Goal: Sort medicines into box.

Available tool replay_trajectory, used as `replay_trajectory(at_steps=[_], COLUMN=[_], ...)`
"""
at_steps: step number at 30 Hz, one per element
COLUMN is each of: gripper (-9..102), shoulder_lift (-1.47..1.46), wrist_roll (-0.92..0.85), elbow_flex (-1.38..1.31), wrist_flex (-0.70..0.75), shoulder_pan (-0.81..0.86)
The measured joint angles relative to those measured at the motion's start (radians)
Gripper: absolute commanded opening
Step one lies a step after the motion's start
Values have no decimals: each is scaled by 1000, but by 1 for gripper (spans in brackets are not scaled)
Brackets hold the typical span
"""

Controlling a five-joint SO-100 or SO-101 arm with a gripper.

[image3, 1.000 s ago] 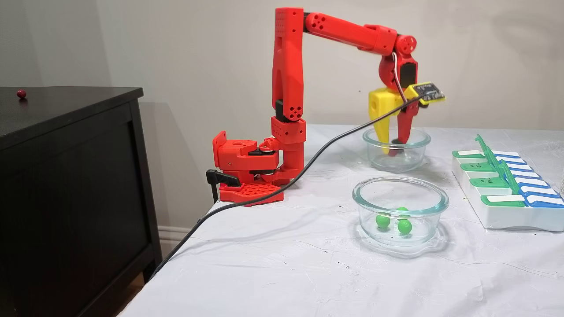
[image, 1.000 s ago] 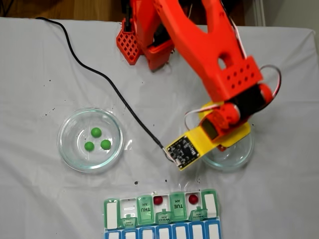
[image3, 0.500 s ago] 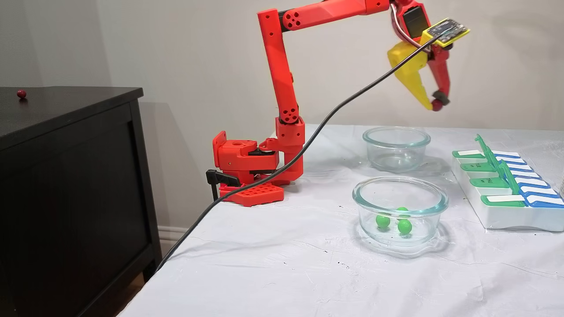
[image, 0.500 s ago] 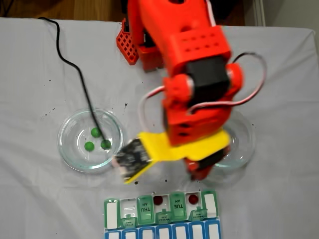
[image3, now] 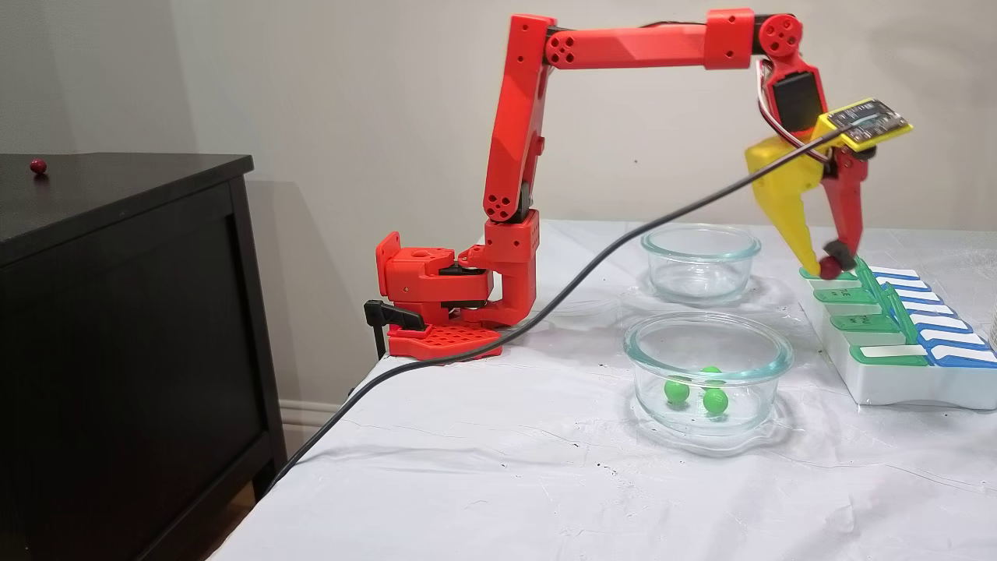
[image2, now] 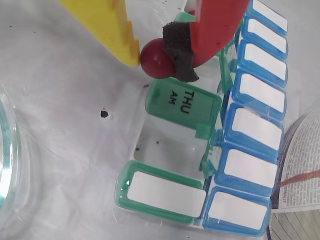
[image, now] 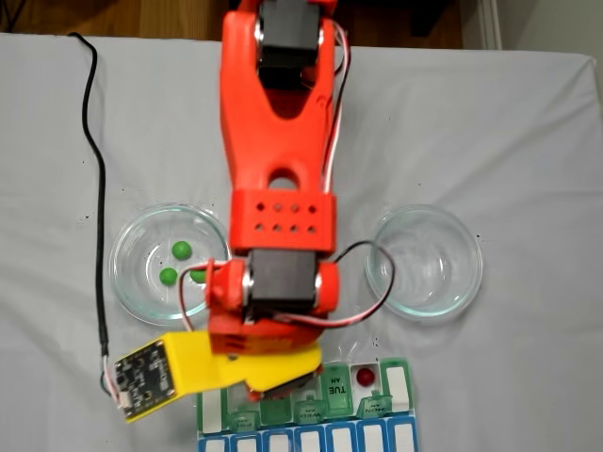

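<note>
Your gripper (image2: pixel 157 57) pinched a glossy dark red ball (image2: pixel 156 59) between the hard yellow finger (image2: pixel 112 25) at its 9 o'clock and the red finger's black foam pad (image2: pixel 181 47) at 3 o'clock. It hung over the pill organiser (image2: pixel 210 145), the translucent green THU lid (image2: pixel 182 102) at the ball's 6 o'clock. Three smooth green balls (image3: pixel 705 393) sat in the near round glass dish (image3: pixel 707 343).

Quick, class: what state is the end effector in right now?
End effector: closed on a dark red ball, held above the pill organiser.
</note>
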Motion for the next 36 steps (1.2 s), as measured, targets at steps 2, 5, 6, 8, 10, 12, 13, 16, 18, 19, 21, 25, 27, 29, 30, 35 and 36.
replay_trajectory(at_steps=[2, 5, 6, 8, 10, 12, 13, 16, 18, 19, 21, 25, 27, 29, 30, 35, 36], gripper=[0, 0, 0, 0, 0, 0, 0, 0, 0, 0, 0, 0, 0, 1, 6, 19, 19], shoulder_lift=[-31, -63, -71, -92, -117, -156, -175, -215, -224, -225, -236, -253, -258, -258, -258, -258, -258], wrist_roll=[-12, -51, -64, -89, -106, -123, -130, -140, -138, -135, -124, -121, -124, -132, -138, -156, -158], elbow_flex=[-28, -66, -75, -95, -115, -150, -167, -210, -221, -225, -241, -267, -275, -276, -276, -276, -276], wrist_flex=[-3, 11, 18, 34, 40, 49, 54, 55, 54, 48, 38, 34, 34, 34, 34, 54, 55], shoulder_pan=[5, 15, 20, 28, 37, 49, 54, 60, 60, 60, 60, 60, 60, 60, 64, 69, 69])
